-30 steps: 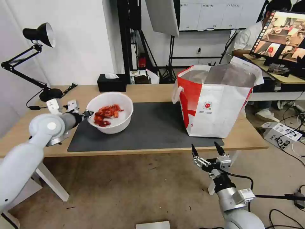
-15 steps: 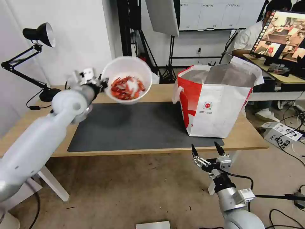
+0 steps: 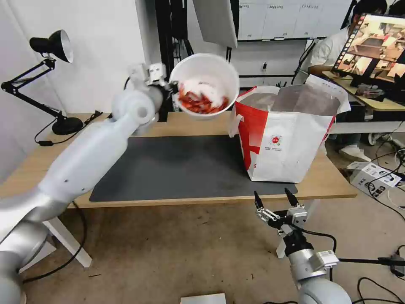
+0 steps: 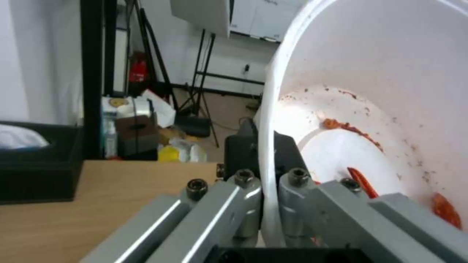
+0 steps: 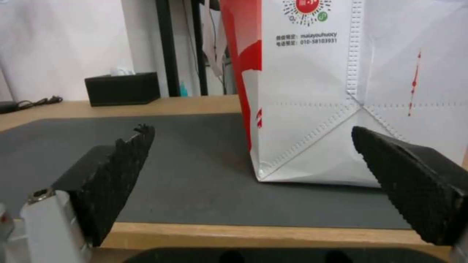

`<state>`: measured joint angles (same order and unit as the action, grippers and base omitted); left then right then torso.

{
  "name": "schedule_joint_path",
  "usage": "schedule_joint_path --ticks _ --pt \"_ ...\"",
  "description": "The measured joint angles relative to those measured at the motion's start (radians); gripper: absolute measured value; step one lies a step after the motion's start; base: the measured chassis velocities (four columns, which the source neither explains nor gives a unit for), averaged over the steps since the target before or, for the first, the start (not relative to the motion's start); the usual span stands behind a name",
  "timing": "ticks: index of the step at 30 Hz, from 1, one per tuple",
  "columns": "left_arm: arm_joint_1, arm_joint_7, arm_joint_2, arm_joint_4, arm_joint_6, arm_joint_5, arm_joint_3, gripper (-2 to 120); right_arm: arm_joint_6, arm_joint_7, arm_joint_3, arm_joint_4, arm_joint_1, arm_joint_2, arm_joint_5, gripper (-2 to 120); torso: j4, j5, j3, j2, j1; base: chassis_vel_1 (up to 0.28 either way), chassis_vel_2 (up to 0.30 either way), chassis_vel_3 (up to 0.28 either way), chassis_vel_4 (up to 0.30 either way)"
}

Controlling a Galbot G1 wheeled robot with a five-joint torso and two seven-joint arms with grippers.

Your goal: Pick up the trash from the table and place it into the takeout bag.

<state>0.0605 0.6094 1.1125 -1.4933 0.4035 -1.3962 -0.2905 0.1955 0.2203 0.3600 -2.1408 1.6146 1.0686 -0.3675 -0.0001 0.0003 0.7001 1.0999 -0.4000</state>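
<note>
My left gripper [image 3: 172,88] is shut on the rim of the white round bowl of red shells [image 3: 205,86], held high in the air just left of the takeout bag [image 3: 287,135]. The bowl tips toward me, the shells gathered at its low side. In the left wrist view the fingers [image 4: 253,146] clamp the bowl's thin rim [image 4: 267,146] from both sides. The white-and-red bag stands open on the right part of the table [image 3: 33,169], silver lining showing. My right gripper [image 3: 274,199] is held open above table height, just short of the table's front edge, in front of the bag [image 5: 341,91].
A dark grey mat [image 3: 181,169] covers the table's middle. A black tissue box [image 5: 122,88] sits at the back edge, and a black desk lamp [image 3: 50,46] stands at the far left. A person sits at a monitor behind the bag.
My left arm has lifted the bowl off the mat and carried it up and to the right, close to the bag's mouth. The right arm has stayed still.
</note>
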Motion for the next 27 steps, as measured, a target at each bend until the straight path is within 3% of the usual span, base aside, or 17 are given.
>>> schedule_joint_path --ticks 7,12,15,21,23,27 --pt "0.084 0.043 0.153 0.118 -0.020 -0.017 -0.034 0 0.000 0.000 0.000 0.000 0.000 0.000 0.000 100 0.0000 -0.0001 0.000 0.000 0.000 0.000 0.000 0.000 0.000" --pt "0.092 0.061 0.217 0.166 -0.029 -0.006 -0.043 0 0.000 0.000 0.000 0.000 0.000 0.000 0.000 100 0.0000 0.0000 0.000 0.000 0.000 0.000 0.000 0.000 0.000" --pt "0.082 0.069 0.288 0.212 -0.067 0.057 -0.084 0 0.000 0.000 0.000 0.000 0.000 0.000 0.000 100 0.0000 0.0000 0.000 0.000 0.000 0.000 0.000 0.000 0.000" --pt "0.053 0.079 0.343 0.248 -0.136 0.156 -0.126 0 0.000 0.000 0.000 0.000 0.000 0.000 0.000 100 0.0000 -0.0001 0.000 0.000 0.000 0.000 0.000 0.000 0.000" --pt "0.043 0.058 0.345 0.261 -0.156 0.236 -0.159 0 0.000 0.000 0.000 0.000 0.000 0.000 0.000 100 -0.0002 -0.0001 0.000 0.000 0.000 0.000 0.000 0.000 0.000" --pt "0.041 0.033 0.340 0.271 -0.166 0.298 -0.184 0 0.000 0.000 0.000 0.000 0.000 0.000 0.000 100 0.0006 -0.0004 0.000 0.000 0.000 0.000 0.000 0.000 0.000"
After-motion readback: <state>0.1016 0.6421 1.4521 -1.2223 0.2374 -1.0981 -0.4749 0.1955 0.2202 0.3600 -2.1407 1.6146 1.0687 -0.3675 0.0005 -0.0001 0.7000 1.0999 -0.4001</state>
